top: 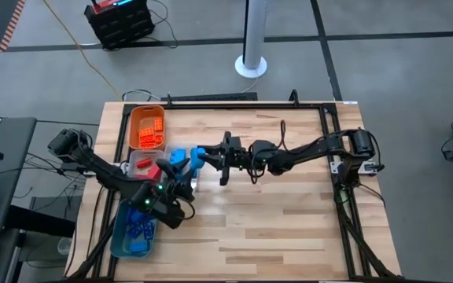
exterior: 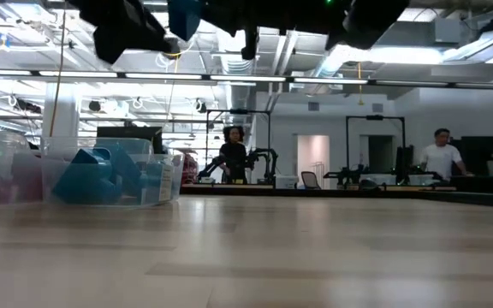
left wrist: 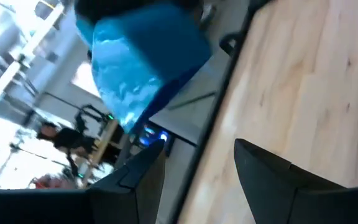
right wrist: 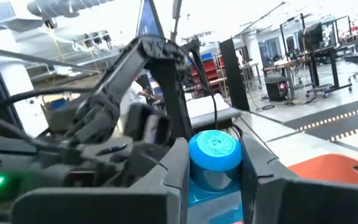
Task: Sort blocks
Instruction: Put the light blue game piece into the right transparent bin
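A blue block (top: 196, 153) sits between the fingers of my right gripper (top: 208, 154), which reaches in from the table's right and is held above the table left of centre. In the right wrist view the block (right wrist: 214, 155) shows a round stud on top. More blue (top: 180, 159) shows just left of it; whether it is the same block I cannot tell. My left gripper (top: 181, 176) is open just near and left of that block, fingers (left wrist: 143, 177) pointing toward it, with nothing between them. The block (left wrist: 143, 59) shows in the upper left of the left wrist view. My right gripper pinches the blue block between its two fingers (right wrist: 179, 168), one on each side below the round stud (right wrist: 214, 148). The fingers come level from the table's right. The block is lifted clear of the table.
Four trays stand at the table's left: an orange tray (top: 134, 118) with orange blocks, a clear tray (top: 132, 157) with red blocks, a clear tray with light blue blocks, a teal tray (top: 121, 236) with blue blocks. Bare wood lies in the middle and right (top: 281, 220). People stand in the room behind (exterior: 442, 154).
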Controlling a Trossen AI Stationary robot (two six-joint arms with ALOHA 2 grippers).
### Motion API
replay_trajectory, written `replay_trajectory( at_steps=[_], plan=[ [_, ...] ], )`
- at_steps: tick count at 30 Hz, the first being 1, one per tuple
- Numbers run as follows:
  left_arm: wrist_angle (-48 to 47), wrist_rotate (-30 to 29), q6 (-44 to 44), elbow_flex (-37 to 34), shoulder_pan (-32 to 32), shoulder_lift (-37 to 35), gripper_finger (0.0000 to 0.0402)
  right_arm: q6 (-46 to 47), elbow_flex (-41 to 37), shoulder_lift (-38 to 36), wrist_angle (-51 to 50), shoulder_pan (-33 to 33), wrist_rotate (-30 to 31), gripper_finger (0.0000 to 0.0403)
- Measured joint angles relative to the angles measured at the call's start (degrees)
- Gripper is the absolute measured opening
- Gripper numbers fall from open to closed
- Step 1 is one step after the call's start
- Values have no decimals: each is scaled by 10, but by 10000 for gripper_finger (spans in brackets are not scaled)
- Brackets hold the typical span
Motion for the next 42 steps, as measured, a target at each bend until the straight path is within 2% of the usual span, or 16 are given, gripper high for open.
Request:
replay_trajectory(
  at_steps=[4,6,14,21,32,37,42],
  plan=[
    [80,-64,94,0,-10,0,186,-1,7,0,7,0,1,79],
    [105,-77,136,6,-11,0,186,-2,7,-1,7,-1,1,79],
    [111,-51,228,73,2,-1,186,43,7,-10,15,-19,-21,79],
    [110,-45,321,122,33,0,186,45,7,-29,11,-30,-31,80],
    [109,-27,374,154,47,0,183,77,7,-41,-12,-33,-51,80],
    [109,-27,395,154,41,0,159,158,7,-40,-20,-37,-53,80],
    [111,-38,418,155,40,0,109,239,7,-40,-22,-37,-52,80]
  ],
)
